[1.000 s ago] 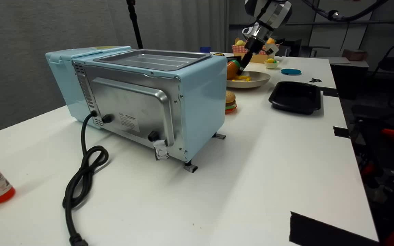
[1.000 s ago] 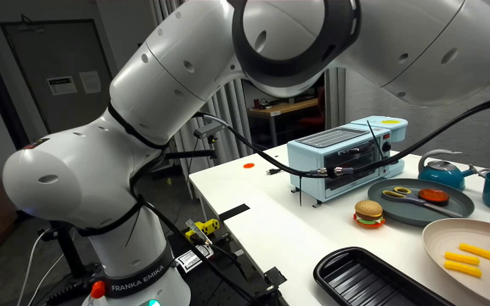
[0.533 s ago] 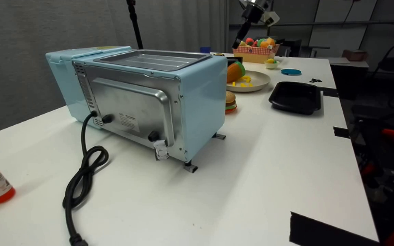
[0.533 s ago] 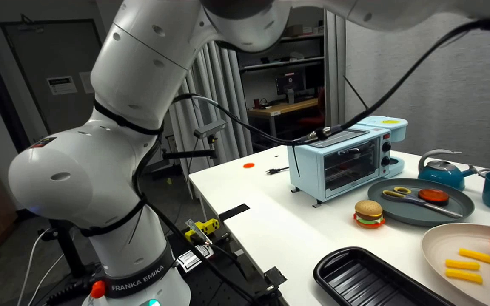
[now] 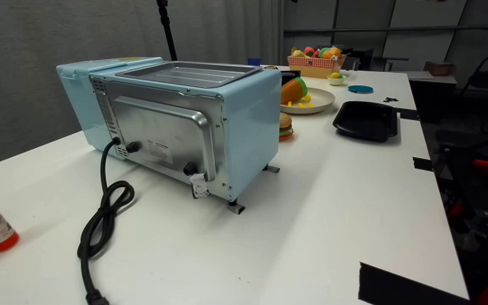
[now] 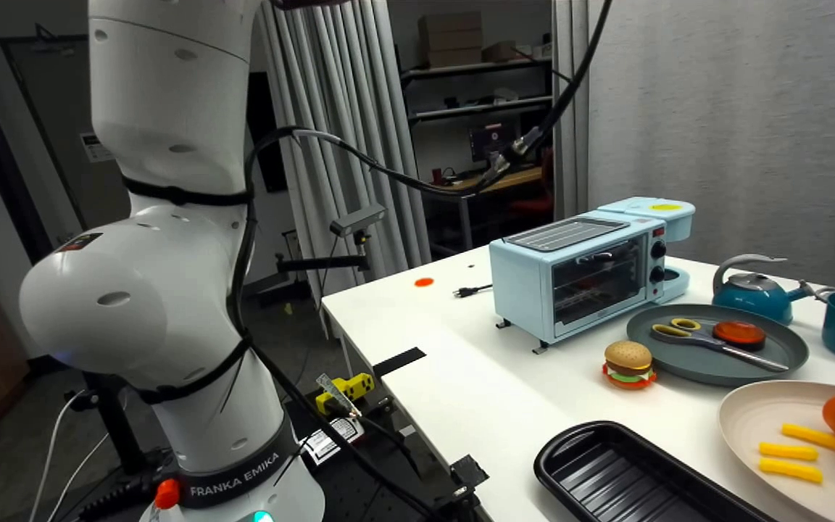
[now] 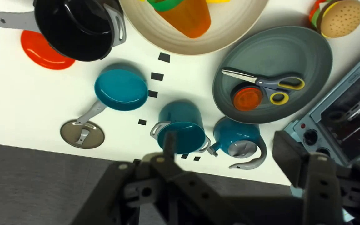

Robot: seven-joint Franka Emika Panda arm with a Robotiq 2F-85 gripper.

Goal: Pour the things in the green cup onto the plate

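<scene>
My jaws are spread wide — a smooth, tapering orange cup [image 7: 190, 18] with a green end lies sideways on the round cream plate [image 7: 231, 26], blocky yellow sticks [image 6: 790, 470] nearby.

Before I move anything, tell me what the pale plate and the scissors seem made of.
Pale plate: probably matte plastic, by its dull, faintly ringed surface; ceramic isn't ruled out. Scissors: likely metal blades, by their gleam; yellow-lined handles seem plastic.

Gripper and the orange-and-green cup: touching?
Apart. In the wrist view the gripper is open, with white table showing between it and the cup on the plate.
</scene>
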